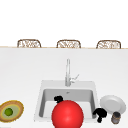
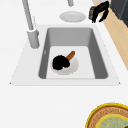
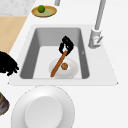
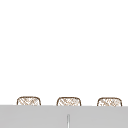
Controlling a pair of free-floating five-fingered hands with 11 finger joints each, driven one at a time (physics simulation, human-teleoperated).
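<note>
Down in the sink (image 1: 41, 100), my left hand (image 3: 66, 46) is shut on the upper end of a brown wooden stick (image 3: 58, 65). The stick slants down across a white plate (image 3: 72, 71) on the basin floor, and a small brown round piece (image 3: 64, 66) lies on that plate. The same hand (image 2: 60, 62) covers part of the plate (image 2: 73, 66) in the left side view. In the front view it (image 1: 58, 99) shows just above a big red ball (image 1: 67, 114). My right hand (image 1: 100, 114) hovers over the counter at the sink's front right corner, fingers loosely curved, holding nothing.
A white plate (image 1: 113, 103) and a dark jar (image 1: 115, 117) stand on the counter right of the sink, close to the right hand. A woven bowl (image 1: 17, 110) with a green fruit (image 1: 9, 111) sits at the left. The faucet (image 1: 67, 72) rises behind the basin.
</note>
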